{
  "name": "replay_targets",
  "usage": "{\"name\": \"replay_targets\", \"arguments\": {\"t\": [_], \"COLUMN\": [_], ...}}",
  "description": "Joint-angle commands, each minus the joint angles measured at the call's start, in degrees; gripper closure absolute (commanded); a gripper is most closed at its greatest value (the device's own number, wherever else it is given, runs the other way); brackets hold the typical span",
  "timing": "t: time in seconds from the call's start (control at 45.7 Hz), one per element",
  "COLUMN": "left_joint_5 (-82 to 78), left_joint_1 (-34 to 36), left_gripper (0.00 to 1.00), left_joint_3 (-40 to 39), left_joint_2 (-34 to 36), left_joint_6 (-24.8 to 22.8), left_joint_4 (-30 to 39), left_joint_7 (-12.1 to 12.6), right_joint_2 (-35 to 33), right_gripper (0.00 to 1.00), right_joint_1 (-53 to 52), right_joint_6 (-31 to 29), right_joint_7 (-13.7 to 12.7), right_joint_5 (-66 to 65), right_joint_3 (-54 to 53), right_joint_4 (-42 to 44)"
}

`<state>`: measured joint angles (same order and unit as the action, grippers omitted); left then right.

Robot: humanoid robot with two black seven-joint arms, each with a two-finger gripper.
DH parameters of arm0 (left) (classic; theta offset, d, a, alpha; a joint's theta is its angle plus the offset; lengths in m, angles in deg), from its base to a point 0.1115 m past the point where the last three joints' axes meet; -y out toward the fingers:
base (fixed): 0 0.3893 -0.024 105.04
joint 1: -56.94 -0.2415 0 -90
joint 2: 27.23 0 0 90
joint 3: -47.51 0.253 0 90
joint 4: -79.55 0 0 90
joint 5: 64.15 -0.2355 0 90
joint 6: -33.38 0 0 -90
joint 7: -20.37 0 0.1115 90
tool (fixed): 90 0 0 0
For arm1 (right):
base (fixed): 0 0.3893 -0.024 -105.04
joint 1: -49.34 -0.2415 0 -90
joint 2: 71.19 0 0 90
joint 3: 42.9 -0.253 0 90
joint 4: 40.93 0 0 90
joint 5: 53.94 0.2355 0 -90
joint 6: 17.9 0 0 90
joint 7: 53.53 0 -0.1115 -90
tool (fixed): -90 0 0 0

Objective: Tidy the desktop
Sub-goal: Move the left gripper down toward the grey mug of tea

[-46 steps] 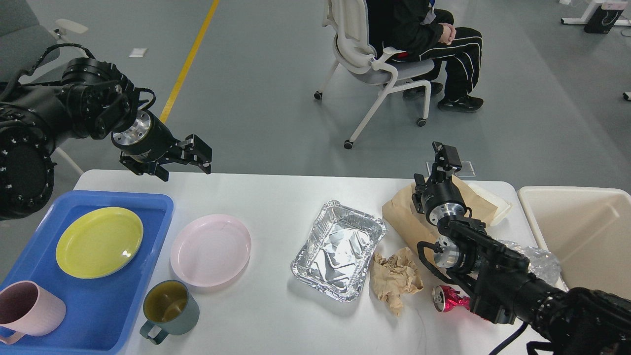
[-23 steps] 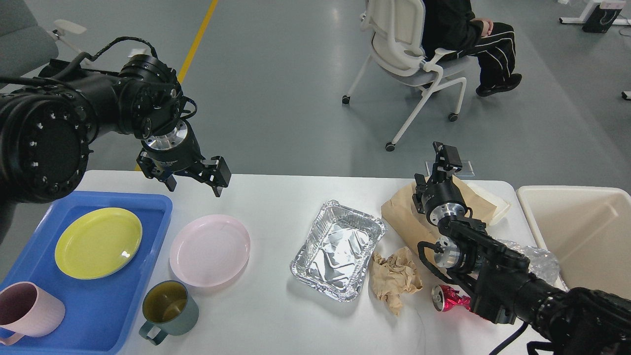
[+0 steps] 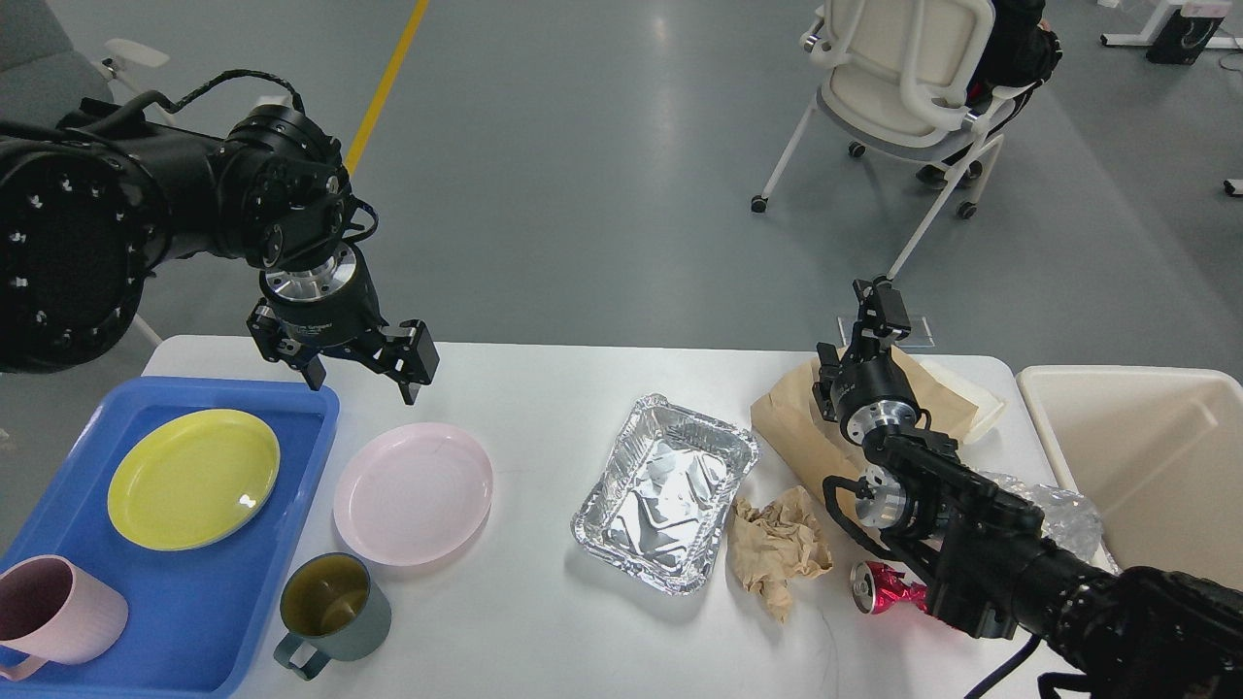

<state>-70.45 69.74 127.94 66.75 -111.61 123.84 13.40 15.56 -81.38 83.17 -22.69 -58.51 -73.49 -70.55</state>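
My left hand (image 3: 364, 364) hung above the far-left edge of the desk (image 3: 544, 621), its two black fingers spread wide and pointing down, nothing between them. The desk was a broad white slab, smooth and plain, with rounded corners, and it filled the lower part of the view beneath both arms.

Just below that hand and a little to its right lay a shallow round pink plate (image 3: 414, 492), matte, flat on the desk. To the hand's left sat a blue plastic tray (image 3: 209, 612) with a raised rim, holding a glossy yellow plate (image 3: 193, 478) and, nearer me, a pink mug (image 3: 58, 614). A grey-green mug (image 3: 333, 607) with a dark inside stood on the desk just beside the tray, close to the pink plate's near edge.

My right hand (image 3: 879, 311) was raised over the far-right part of the desk, seen end-on and dark; I could not tell how its fingers stood. Under it lay a flat brown paper bag (image 3: 791, 427) with a pale slab (image 3: 966, 393) just beyond it. Left of that hand sat a crinkled rectangular foil pan (image 3: 666, 490), and nearer me a wad of crumpled brown paper (image 3: 777, 549), a crushed red can (image 3: 882, 589) and some clear wrinkled plastic (image 3: 1068, 519). To the right stood a cream bin (image 3: 1146, 456) with smooth walls.
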Motion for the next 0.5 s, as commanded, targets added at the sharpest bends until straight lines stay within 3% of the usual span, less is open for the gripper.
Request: {"name": "replay_targets", "arguments": {"t": [0.0, 0.328, 0.481], "left_joint_5": [0.05, 0.05, -0.12], "left_joint_1": [-0.06, -0.58, -2.34], "left_gripper": [0.04, 0.04, 0.04], "left_joint_3": [-0.01, -0.01, 2.27], "left_joint_2": [0.15, 4.54, 5.77], "left_joint_6": [-0.01, 0.06, 3.83], "left_joint_4": [5.09, 11.16, 12.66], "left_joint_7": [0.03, 0.03, 0.3], "right_joint_2": [0.0, 0.0, 0.0], "right_gripper": [0.0, 0.0, 0.0], "right_joint_1": [-0.07, 0.02, 0.02], "right_joint_6": [0.0, 0.0, 0.0], "right_joint_7": [0.0, 0.0, 0.0], "right_joint_5": [0.0, 0.0, 0.0], "right_joint_3": [0.0, 0.0, 0.0], "right_joint_4": [0.0, 0.0, 0.0]}}
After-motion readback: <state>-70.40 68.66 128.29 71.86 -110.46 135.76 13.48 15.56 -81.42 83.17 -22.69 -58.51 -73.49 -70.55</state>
